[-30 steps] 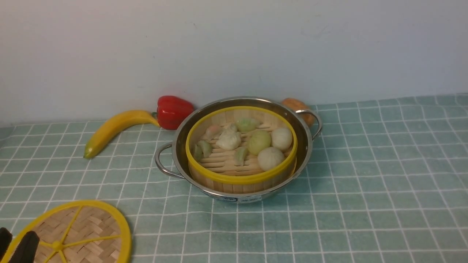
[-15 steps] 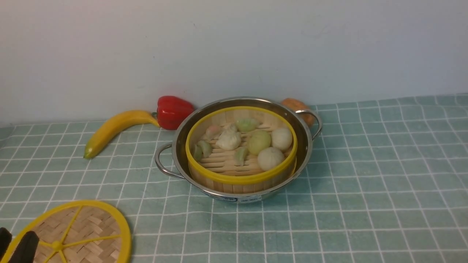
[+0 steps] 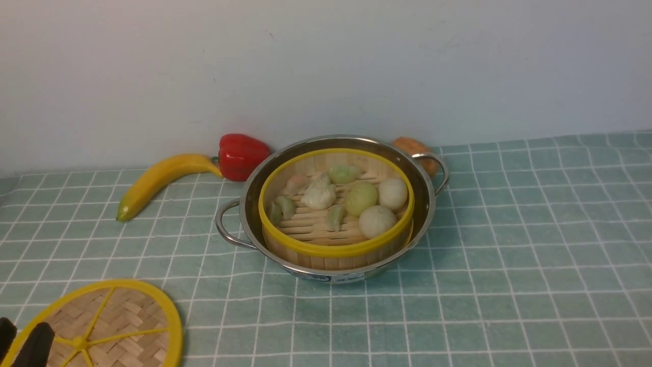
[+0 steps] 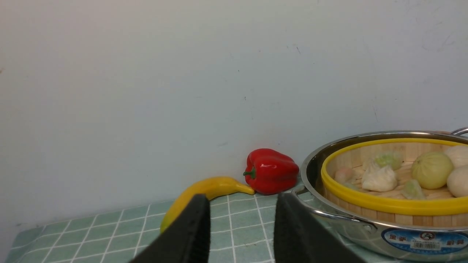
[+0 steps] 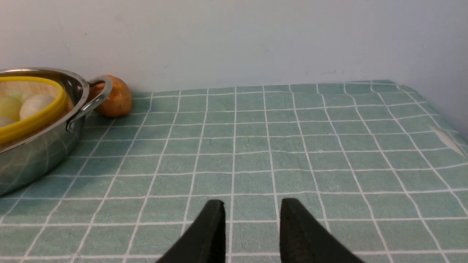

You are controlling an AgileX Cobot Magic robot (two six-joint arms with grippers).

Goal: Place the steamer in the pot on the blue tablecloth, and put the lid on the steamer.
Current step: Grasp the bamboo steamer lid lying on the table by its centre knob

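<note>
Steamer: round bamboo basket with upright pale slat walls, a thick yellow rim and a slatted floor. It sits inside the pot and is slightly narrower than it. It holds pale and greenish buns and dumplings, loose on the floor

Pot: shallow, wide, polished steel, with two wire loop handles and a small label on its near wall. It stands on the blue tablecloth, pale teal with a thin white grid

Lid: flat woven bamboo disc with yellow rim, spokes and centre knob. It lies on the cloth well to the near left of the pot, not on the steamer

Banana and red pepper: left rear of the pot, by the wall

Orange-brown round item: behind the pot's right handle

Left gripper: fingers spread, nothing between them, near left of the pot

Right gripper: fingers apart, empty, over bare cloth right of the pot
</note>
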